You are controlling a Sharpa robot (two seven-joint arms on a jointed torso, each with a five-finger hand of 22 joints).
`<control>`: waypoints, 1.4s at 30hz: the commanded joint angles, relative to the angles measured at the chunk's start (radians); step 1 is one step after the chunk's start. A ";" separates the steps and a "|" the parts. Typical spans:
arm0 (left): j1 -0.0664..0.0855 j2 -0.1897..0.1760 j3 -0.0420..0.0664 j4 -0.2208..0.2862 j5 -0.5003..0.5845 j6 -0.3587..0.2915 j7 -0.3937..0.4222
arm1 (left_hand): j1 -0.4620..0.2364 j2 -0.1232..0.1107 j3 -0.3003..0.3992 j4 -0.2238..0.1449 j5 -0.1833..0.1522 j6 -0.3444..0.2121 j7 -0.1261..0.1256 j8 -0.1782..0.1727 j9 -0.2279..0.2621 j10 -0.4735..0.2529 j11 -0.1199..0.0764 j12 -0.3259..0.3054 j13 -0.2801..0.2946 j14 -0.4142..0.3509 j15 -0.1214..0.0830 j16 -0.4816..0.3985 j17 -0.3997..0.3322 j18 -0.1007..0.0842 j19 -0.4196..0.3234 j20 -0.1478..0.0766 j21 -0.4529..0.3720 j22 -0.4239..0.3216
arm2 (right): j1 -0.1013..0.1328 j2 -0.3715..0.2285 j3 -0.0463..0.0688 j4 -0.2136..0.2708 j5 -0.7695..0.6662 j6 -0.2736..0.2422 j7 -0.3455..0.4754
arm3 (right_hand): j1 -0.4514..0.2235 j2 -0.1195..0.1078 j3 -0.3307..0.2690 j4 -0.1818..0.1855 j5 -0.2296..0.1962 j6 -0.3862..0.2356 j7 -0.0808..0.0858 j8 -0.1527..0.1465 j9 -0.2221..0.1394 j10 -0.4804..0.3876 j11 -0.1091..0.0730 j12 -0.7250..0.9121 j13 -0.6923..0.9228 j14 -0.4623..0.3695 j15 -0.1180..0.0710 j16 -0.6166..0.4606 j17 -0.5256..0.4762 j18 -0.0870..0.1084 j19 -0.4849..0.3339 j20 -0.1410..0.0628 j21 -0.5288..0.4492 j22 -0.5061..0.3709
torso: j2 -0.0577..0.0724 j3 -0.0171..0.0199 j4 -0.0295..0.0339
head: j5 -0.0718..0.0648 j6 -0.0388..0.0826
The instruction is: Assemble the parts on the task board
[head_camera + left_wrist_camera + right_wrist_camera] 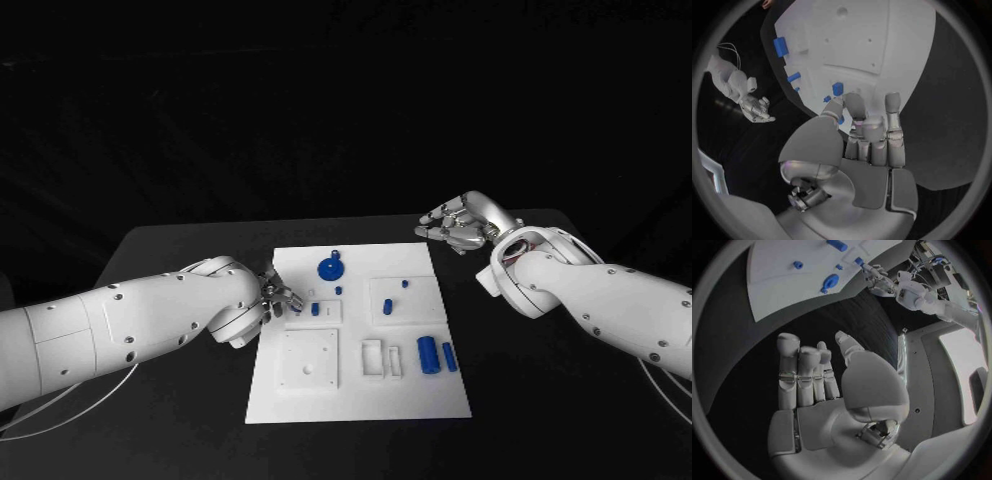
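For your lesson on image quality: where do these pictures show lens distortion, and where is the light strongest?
Head view: straight edges stay straight; the white task board is brightest against the dark table. Left wrist view: fisheye circle, the board's edges bend behind the left robot hand. Right wrist view: same bending past the right robot hand.

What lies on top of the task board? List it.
On the task board: a blue disc, blue cylinders, small blue pieces. The left robot hand covers its left edge; anything beneath is hidden.

White jointed arms, dark screws, each silver hand [459, 230] metallic.
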 commanded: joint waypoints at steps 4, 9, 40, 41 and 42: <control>-0.002 0.003 0.000 -0.002 -0.026 0.045 -0.005 | 0.007 0.011 -0.001 -0.005 0.003 0.198 -0.106 0.050 0.048 0.016 -0.036 0.003 0.000 -0.001 -0.005 0.006 -0.001 0.022 0.002 0.008 0.004 0.020 | -0.001 0.001 0.000 0.000 -0.001 0.006 0.007 | -0.001 -0.005 0.000 0.000 0.007 -0.006 -0.001 -0.004 0.000 -0.006 0.001 -0.005 -0.001 -0.005 -0.002 -0.003 -0.002 0.010 0.007 0.000 -0.003 0.061 | 0.000 0.0003 0.0002 | -0.001 -0.001; -0.003 0.003 0.000 -0.003 -0.032 0.052 -0.007 | 0.008 0.011 -0.001 -0.006 0.002 0.197 -0.105 0.051 0.048 0.016 -0.036 0.003 -0.001 -0.002 -0.004 0.006 -0.001 0.023 0.000 0.010 0.004 0.020 | -0.001 0.002 0.000 0.000 -0.001 0.006 0.007 | -0.001 -0.005 -0.001 0.002 0.009 -0.006 -0.001 -0.004 0.000 -0.005 0.001 -0.005 -0.001 -0.005 -0.002 -0.004 -0.003 0.010 0.007 0.000 -0.004 0.061 | 0.000 0.0003 0.0007 | -0.001 -0.001; -0.006 0.014 0.000 -0.023 -0.046 0.083 -0.013 | 0.012 0.015 -0.005 -0.001 -0.014 0.192 -0.104 0.056 0.047 0.016 -0.035 -0.001 -0.004 -0.005 -0.003 0.002 -0.011 0.027 -0.002 0.014 0.005 0.020 | -0.001 0.002 0.000 0.000 -0.001 0.006 0.009 | -0.001 -0.005 -0.001 0.002 0.009 -0.006 -0.001 -0.004 0.000 -0.005 0.001 -0.005 -0.001 -0.005 -0.002 -0.004 -0.003 0.010 0.007 0.000 -0.004 0.061 | 0.000 0.0005 0.0003 | -0.004 0.001; -0.006 0.014 0.000 -0.023 -0.046 0.088 -0.014 | 0.012 0.015 -0.005 -0.001 -0.014 0.192 -0.104 0.056 0.047 0.016 -0.035 -0.001 -0.004 -0.005 -0.003 0.002 -0.011 0.027 -0.002 0.014 0.005 0.020 | -0.001 0.002 0.000 0.000 -0.001 0.006 0.009 | -0.001 -0.005 -0.001 0.002 0.009 -0.006 -0.001 -0.004 0.000 -0.005 0.001 -0.005 -0.001 -0.005 -0.002 -0.004 -0.003 0.010 0.007 0.000 -0.004 0.061 | 0.000 0.0006 0.0002 | -0.005 0.001; -0.006 0.014 0.000 -0.023 -0.046 0.094 -0.015 | 0.012 0.016 -0.005 0.000 -0.015 0.190 -0.104 0.055 0.047 0.016 -0.034 -0.001 -0.005 -0.006 -0.003 0.000 -0.014 0.027 -0.003 0.015 0.005 0.020 | -0.001 0.002 0.000 0.000 -0.001 0.006 0.009 | -0.001 -0.005 -0.001 0.002 0.009 -0.006 -0.001 -0.004 0.000 -0.005 0.001 -0.005 -0.001 -0.005 -0.002 -0.004 -0.003 0.010 0.007 0.000 -0.004 0.061 | 0.000 0.0006 0.0000 | -0.004 0.001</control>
